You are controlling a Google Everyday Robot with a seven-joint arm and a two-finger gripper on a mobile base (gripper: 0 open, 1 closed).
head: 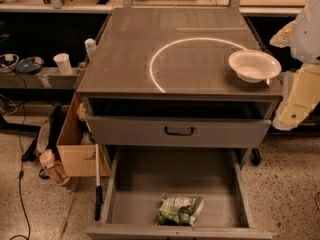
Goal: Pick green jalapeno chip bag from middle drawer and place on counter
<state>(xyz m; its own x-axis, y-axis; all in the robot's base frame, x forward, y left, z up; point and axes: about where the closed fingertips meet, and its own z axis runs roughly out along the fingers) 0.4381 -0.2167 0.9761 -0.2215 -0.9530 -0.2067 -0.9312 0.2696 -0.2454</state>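
Observation:
The green jalapeno chip bag lies crumpled on the grey floor of the open middle drawer, near its front edge, a little right of centre. The counter is the dark cabinet top above it, marked with a white circle arc. Only white and cream parts of my arm show at the right edge, beside the counter's right side and well above the drawer. The gripper itself is out of view.
A white bowl sits on the counter's right front corner. The drawer above, with a black handle, is closed. A cardboard box, bottles and cables stand on the floor at the left. A shelf with cups and bowls is at far left.

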